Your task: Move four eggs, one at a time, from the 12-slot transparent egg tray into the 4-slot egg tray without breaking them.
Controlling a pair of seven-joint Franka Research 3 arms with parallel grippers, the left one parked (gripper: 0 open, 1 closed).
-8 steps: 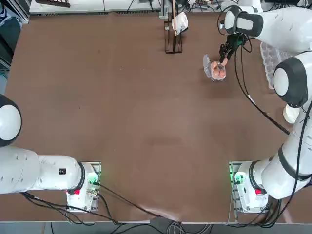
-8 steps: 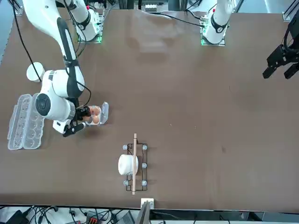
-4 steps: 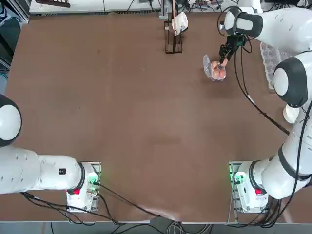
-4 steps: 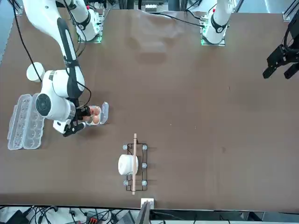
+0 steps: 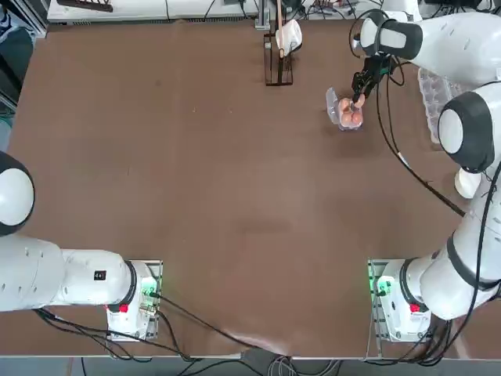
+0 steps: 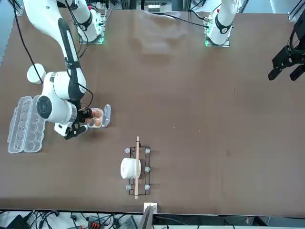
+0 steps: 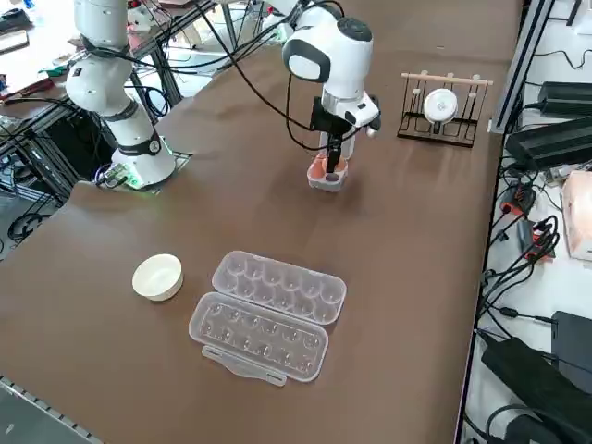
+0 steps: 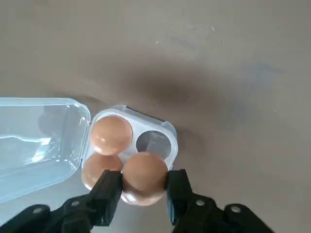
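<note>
Above the 4-slot egg tray, your right tool clasps an egg across its middle; it's brittle and smooth, so squeeze lightly.

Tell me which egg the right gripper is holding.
The egg between the right gripper fingers, above the 4-slot egg tray; the other three visible eggs sit in cups.
</note>
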